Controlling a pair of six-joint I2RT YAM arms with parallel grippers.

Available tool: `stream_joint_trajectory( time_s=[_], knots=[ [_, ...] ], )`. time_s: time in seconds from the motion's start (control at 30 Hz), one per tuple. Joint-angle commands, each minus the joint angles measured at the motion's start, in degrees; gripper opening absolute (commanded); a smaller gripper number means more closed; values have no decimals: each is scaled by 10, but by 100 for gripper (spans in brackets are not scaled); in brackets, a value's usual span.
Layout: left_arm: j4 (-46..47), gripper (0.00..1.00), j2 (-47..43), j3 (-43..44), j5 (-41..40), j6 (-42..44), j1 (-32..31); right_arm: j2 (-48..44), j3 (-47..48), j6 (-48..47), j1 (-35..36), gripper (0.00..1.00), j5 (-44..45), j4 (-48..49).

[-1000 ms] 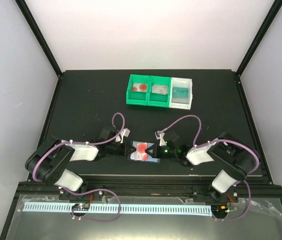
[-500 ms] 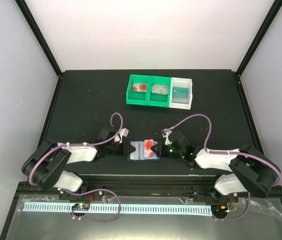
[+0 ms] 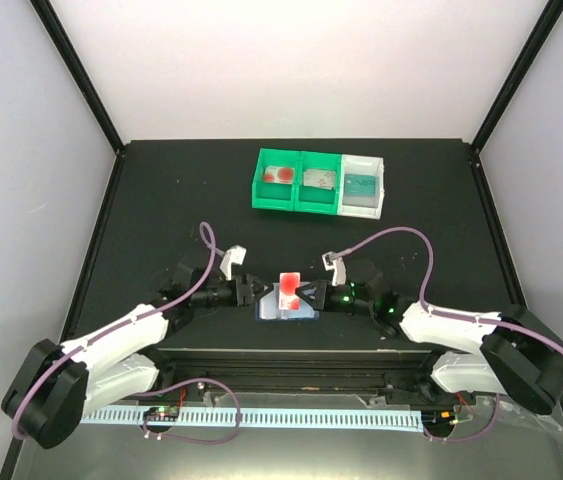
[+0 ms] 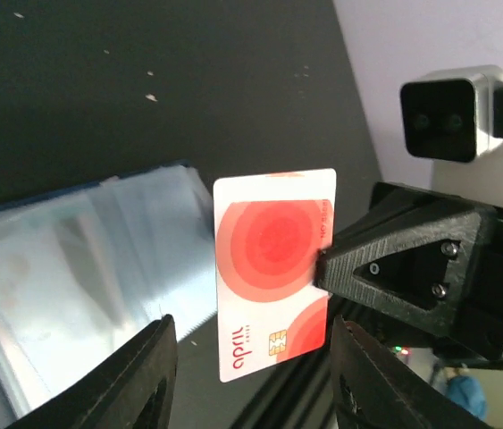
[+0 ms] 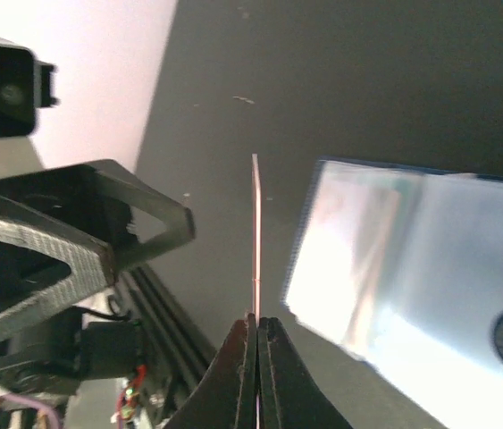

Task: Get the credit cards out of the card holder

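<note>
Hanging released at left, left pincer (image 3: 253, 291) is standing with jaws apart, one to each side of the card, touching nothing that shows. Holder (image 4: 63, 286) is lying open on the tabletop (image 3: 161, 200) between the two arms, showing pale clear pockets. What is in them is too blurred to tell. Card (image 4: 273, 268), white with red circles, is standing upright just above the holder's edge, gripped by one long edge only. Right pincer (image 5: 256, 332) is clenching that edge, fingertips taking a thin bite of the plastic. Far back, trays (image 3: 276, 206) are sitting well apart from all this, each with a card in it.

Step in hand, as judged: right arm is holding the card out to the open left pincer.

Doing it well:
- holding the clench firm, since so narrow a bite is likely letting the card pivot
- keeping the card steady between left pincer's jaws, free of the pockets
- bringing left pincer around the card, jaws wide, then closing on it

Nothing is pinning the holder, so any snag is likely dragging it along.
</note>
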Motion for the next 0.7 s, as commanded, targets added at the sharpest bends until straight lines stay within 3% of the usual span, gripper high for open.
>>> stream_joint_trajectory(
  time_s=[0.0, 0.3, 0.4, 0.6, 0.67],
  knots=[
    [48, 50, -44, -27, 55, -60, -2, -13, -17, 55, -2, 1, -65, 116],
    [124, 46, -100, -60, 92, -137, -2, -20, -11, 123, 8, 1, -78, 216],
    [144, 37, -111, -70, 93, -153, -2, -18, -8, 132, 11, 1, -80, 232],
    [174, 5, -108, -76, 102, -166, -2, -14, -9, 130, 13, 1, -82, 238],
    [180, 2, -108, -76, 112, -165, -2, -13, -7, 120, 13, 3, -87, 233]
  ],
)
